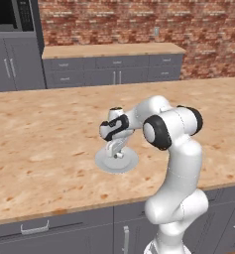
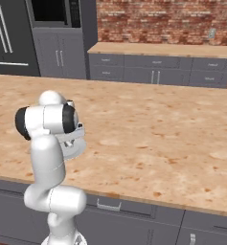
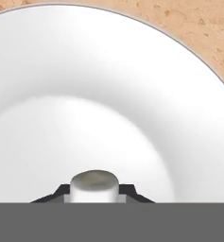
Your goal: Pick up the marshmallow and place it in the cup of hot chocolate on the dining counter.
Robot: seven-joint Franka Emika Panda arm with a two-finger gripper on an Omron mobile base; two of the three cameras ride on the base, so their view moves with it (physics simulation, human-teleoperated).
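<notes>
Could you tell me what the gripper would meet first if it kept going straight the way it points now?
The gripper points down at the plate, with the marshmallow already between its fingertips. Going on, it would probably press into the plate's surface right away.

Dining counter (image 1: 49, 149) top speckled tan wood-grain, matt; plate (image 3: 108, 94) smooth, softly glossy; marshmallow (image 3: 94, 185) matt.

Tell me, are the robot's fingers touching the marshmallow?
Touching: in the hand view both fingertips press against the marshmallow sides, no gap, over the plate.
</notes>
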